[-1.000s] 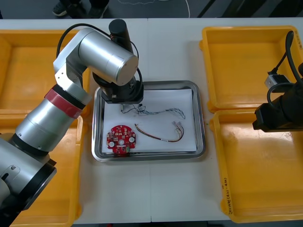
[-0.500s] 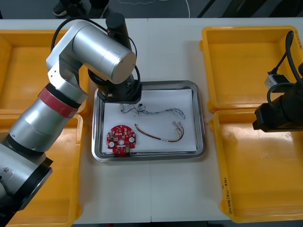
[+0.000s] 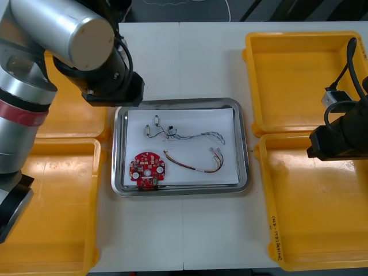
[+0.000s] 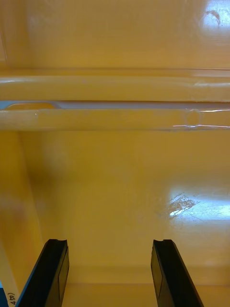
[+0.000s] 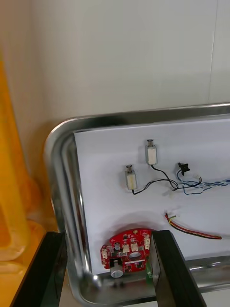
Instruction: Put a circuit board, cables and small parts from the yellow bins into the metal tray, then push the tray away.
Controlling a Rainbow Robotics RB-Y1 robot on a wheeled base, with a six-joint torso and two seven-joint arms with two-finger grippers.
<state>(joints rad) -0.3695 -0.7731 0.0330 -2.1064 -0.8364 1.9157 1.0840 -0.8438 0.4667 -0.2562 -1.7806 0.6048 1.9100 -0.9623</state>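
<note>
The metal tray [image 3: 241,144], white inside, lies at the table's middle. In it are a round red circuit board [image 3: 148,169], a red and yellow cable [image 3: 195,165], a twisted blue and white cable [image 3: 202,135] and two small metal parts [image 3: 152,126] joined by a thin black cable. My left arm [image 3: 109,86] hangs above the table just beyond the tray's far left corner. In the left wrist view my left gripper [image 5: 108,273] is open and holds nothing, high above the tray's rim [image 5: 60,158], the circuit board [image 5: 125,249] and the small metal parts [image 5: 151,153]. My right gripper [image 4: 109,273] stands open over a bare bin floor.
Two yellow bins stand on the right, far [image 3: 305,80] and near [image 3: 322,224], with my right arm [image 3: 339,141] parked between them. Another yellow bin [image 3: 52,230] sits at the near left. Bare table lies beyond the tray.
My left arm has risen and drawn back to the left, off the tray's far left corner. The two small metal parts with the black cable now lie uncovered in the tray.
</note>
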